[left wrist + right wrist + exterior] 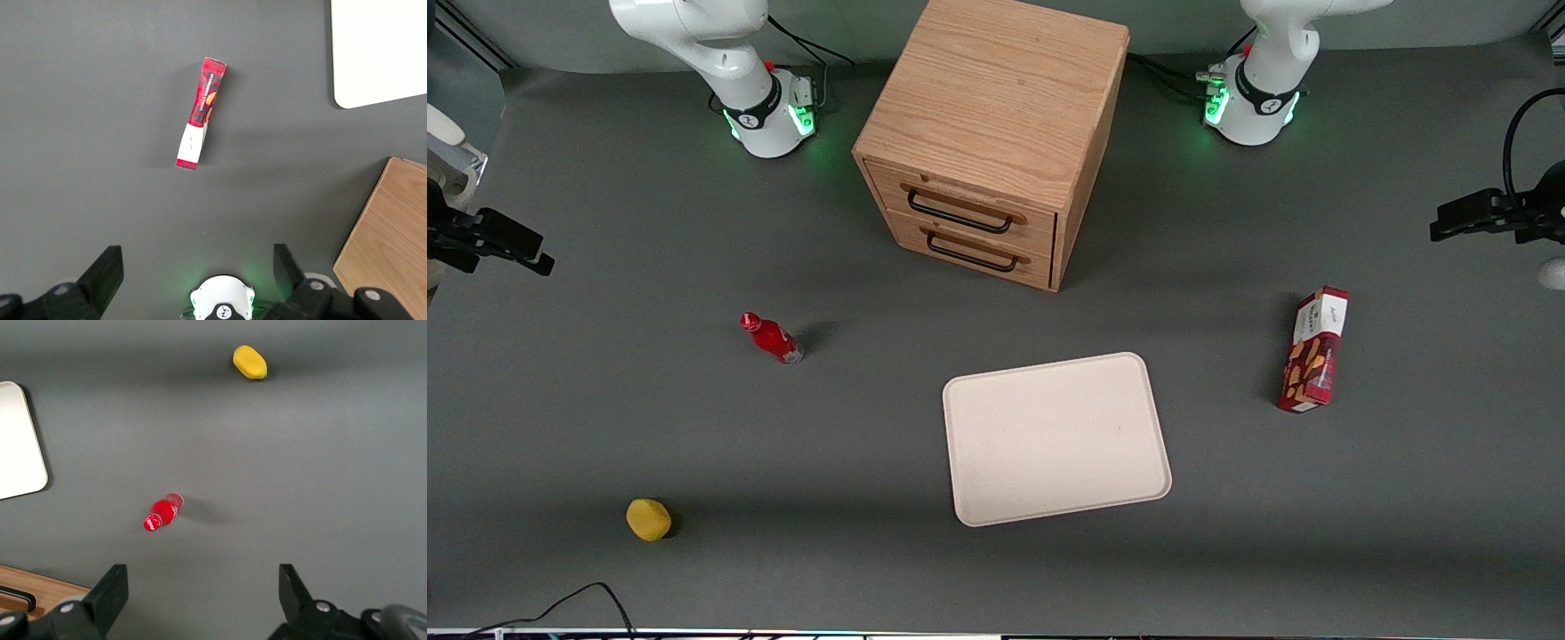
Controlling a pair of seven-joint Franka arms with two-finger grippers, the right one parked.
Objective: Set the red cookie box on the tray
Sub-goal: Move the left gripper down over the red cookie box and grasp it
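The red cookie box (1314, 350) lies on the grey table toward the working arm's end, white panel end farther from the front camera. It also shows in the left wrist view (200, 113). The cream-white tray (1056, 437) lies flat near the table's middle, apart from the box and with nothing on it; a corner of it shows in the left wrist view (380, 53). My left gripper (1463, 218) hangs high above the table at the working arm's end, farther from the front camera than the box. In the wrist view the gripper (197, 259) is open wide and holds nothing.
A wooden two-drawer cabinet (996, 133) stands farther from the front camera than the tray, drawers closed. A small red bottle (772, 338) and a yellow fruit-like object (648, 519) lie toward the parked arm's end. The working arm's base (1249, 98) stands beside the cabinet.
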